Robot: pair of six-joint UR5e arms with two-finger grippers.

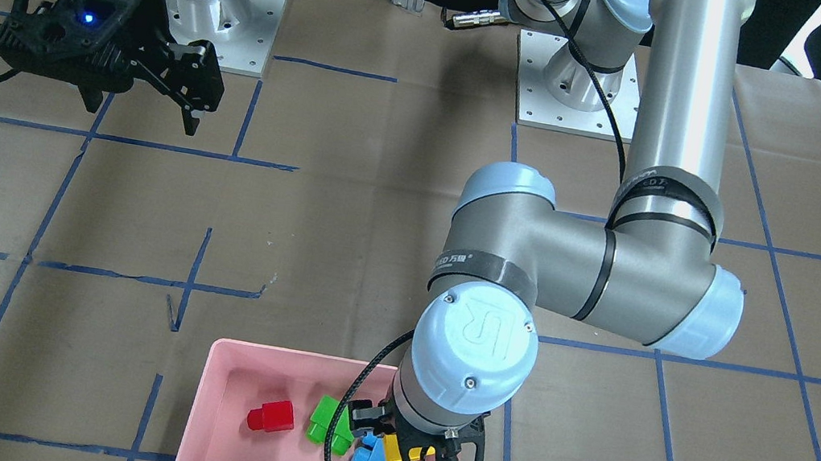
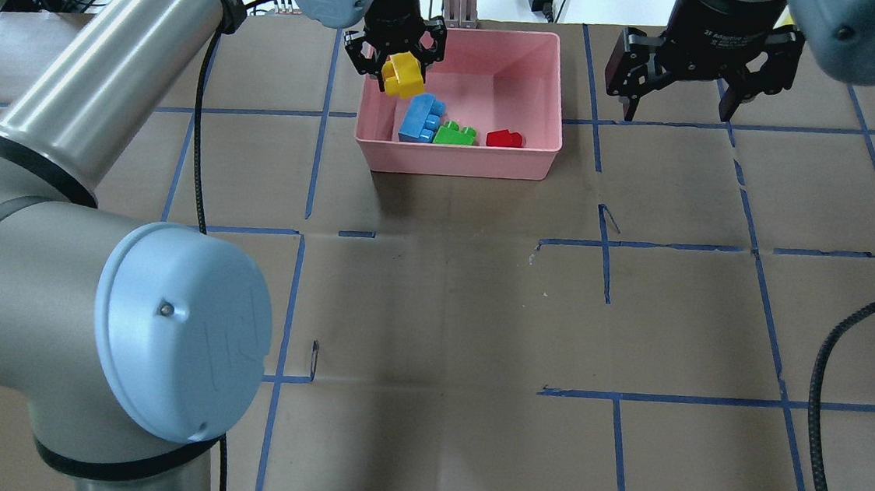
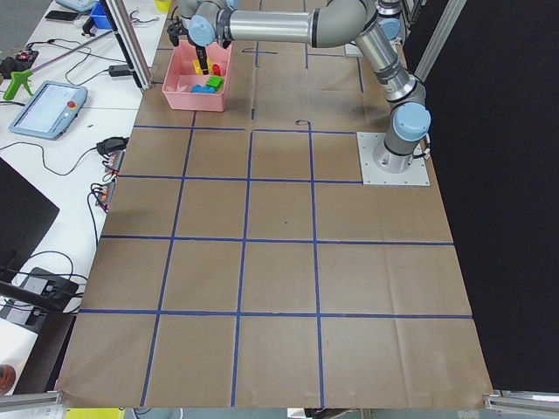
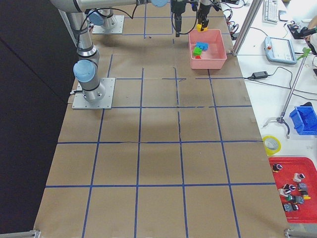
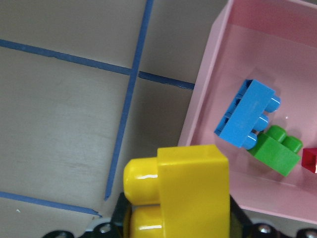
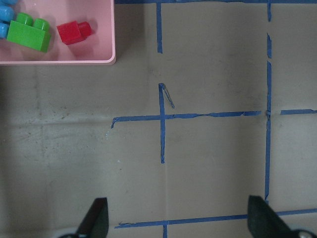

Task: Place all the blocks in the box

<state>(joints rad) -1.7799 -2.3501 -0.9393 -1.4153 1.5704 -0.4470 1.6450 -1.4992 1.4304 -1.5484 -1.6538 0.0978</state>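
The pink box [image 2: 460,161] stands at the far middle of the table. In it lie the light-blue block [image 2: 420,117], the green block [image 2: 454,134] and the red block [image 2: 503,138]. My left gripper [image 2: 395,59] is shut on the yellow block [image 2: 402,75] and holds it above the box's left end. The left wrist view shows the yellow block [image 5: 183,193] close up, over the box wall [image 5: 208,99]. My right gripper [image 2: 679,108] is open and empty, above the table to the right of the box.
Brown paper with blue tape lines [image 2: 605,247] covers the table. A black cable [image 2: 823,401] hangs at the near right. The arm bases [image 1: 571,84] stand on the robot's side. Off the table's far side lie a tablet [image 3: 48,109] and a red parts tray [image 4: 292,191].
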